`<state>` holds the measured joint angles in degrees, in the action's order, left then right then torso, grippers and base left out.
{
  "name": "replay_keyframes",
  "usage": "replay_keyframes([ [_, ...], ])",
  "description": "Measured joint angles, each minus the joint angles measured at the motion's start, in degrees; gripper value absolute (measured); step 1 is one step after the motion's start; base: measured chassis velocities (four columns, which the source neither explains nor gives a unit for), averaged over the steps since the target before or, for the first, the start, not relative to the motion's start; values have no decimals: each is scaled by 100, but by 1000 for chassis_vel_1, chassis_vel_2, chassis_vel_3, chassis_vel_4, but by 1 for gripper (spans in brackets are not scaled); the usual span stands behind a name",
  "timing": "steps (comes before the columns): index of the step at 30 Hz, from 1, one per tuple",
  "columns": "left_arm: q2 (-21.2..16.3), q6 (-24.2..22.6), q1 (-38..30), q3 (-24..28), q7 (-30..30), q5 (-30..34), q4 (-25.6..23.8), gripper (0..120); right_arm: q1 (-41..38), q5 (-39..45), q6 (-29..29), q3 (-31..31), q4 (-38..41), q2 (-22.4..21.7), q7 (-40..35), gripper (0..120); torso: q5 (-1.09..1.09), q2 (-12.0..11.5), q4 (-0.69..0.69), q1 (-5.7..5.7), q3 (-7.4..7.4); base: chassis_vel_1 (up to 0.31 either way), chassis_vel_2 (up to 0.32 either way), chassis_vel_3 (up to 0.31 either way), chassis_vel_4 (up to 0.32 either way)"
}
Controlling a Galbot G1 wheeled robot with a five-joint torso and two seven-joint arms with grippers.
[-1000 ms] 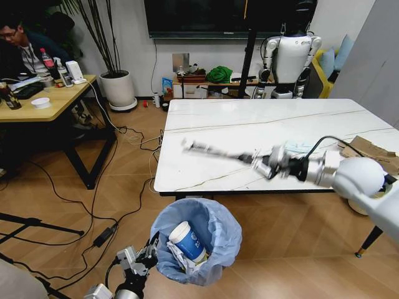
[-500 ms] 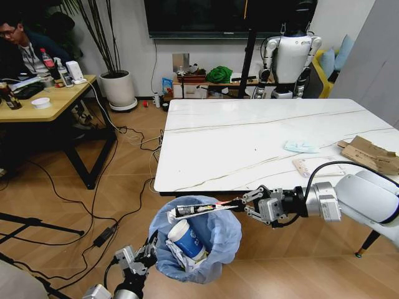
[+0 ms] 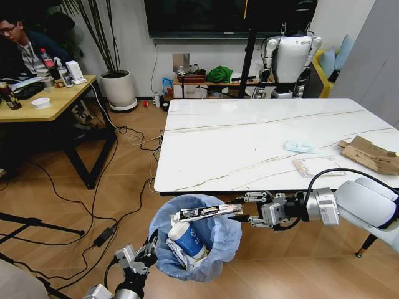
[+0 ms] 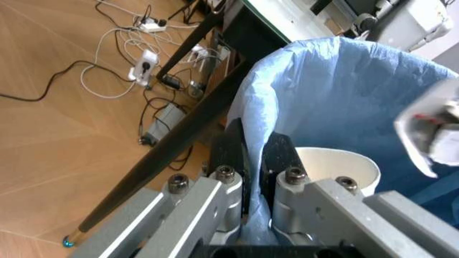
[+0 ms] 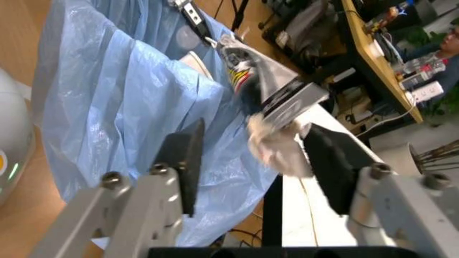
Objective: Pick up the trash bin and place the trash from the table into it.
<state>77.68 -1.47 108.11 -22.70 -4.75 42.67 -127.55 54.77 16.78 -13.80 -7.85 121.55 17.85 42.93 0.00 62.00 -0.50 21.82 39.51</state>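
Wrapper drop over the bin, almost there

Nearest, left gripper (image 4: 252, 161) jaws pinching the trash bin (image 3: 196, 240) rim below the counter (image 3: 249, 143) edge; right gripper (image 3: 244, 208) jaws spread, long wrapper (image 3: 206, 213) lying loose across the mouth. Best to nudge it fully inside before grabbing the mask (image 3: 302, 147) farther back.

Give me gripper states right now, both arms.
Left gripper: shut on the trash bin's blue bag rim.
Right gripper: open over the bin; long snack wrapper lies between its fingers.

Crinkly light-blue plastic bag (image 3: 218, 233), glossy marble-like table (image 3: 249, 137), matt brown cardboard (image 3: 371, 154).
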Motion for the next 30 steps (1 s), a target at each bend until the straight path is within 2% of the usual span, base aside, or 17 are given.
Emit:
replay_keyframes([
  [2, 11, 0, -23, 1, -1, 4, 19, 0, -14, 7, 0, 36, 2, 8, 2, 62, 0, 0, 0, 0, 0, 0, 0, 0, 0],
  [4, 14, -2, -32, 2, -2, 6, 26, 0, -25, 13, 0, 51, 3, 8, 2, 65, 0, 0, 0, 0, 0, 0, 0, 0, 0],
  [7, 22, -7, -49, 9, -6, 8, 46, 0, -62, 41, 0, 75, 2, 6, 6, 77, -1, 0, 0, 0, 0, 0, 0, 0, 0],
  [8, 22, -7, -49, 9, -6, 8, 46, 0, -62, 41, 0, 75, 2, 6, 6, 77, -1, 0, 0, 0, 0, 0, 0, 0, 0],
  [12, 17, -12, -57, 16, -9, 12, 63, 0, -76, 103, 23, 80, -9, 29, -1, 97, -1, 0, 0, 0, 0, 0, 0, 0, 0],
  [15, 9, -12, -50, 14, -9, 6, 64, 0, -89, 335, 74, -18, -77, 102, -45, 99, -1, 0, 0, 0, 0, 0, 0, 0, 0],
  [18, 17, -9, -32, 3, -1, -28, 99, 0, 58, 1024, 289, -510, -316, 340, -344, 100, -2, 0, 0, 0, 0, 0, 0, 0, 0],
  [19, 17, -9, -32, 3, -1, -28, 99, 0, 58, 1024, 289, -510, -316, 340, -344, 100, -2, 0, 0, 0, 0, 0, 0, 0, 0],
  [23, 62, 10, -15, -15, 28, -97, 146, 0, 289, 2109, 580, -1078, -619, 856, -1498, 100, 1, 0, 1, 0, 0, 0, 0, 0, 0],
  [24, 62, 10, -15, -15, 28, -97, 146, 0, 289, 2109, 580, -1078, -619, 856, -1498, 100, 1, 0, 1, 0, 0, 0, 0, 0, 0],
  [27, 103, 26, 30, -73, 57, -128, 123, 0, 472, 2789, 668, -1528, -904, 1424, -2325, 100, -1, 0, 0, 0, 0, 0, 0, 0, 0],
  [30, 89, 37, 53, -118, 71, -136, 106, 0, 581, 2992, 655, -1722, -1019, 1678, -2514, 100, 2, 0, 1, 0, 0, 0, 0, 0, 0],
])
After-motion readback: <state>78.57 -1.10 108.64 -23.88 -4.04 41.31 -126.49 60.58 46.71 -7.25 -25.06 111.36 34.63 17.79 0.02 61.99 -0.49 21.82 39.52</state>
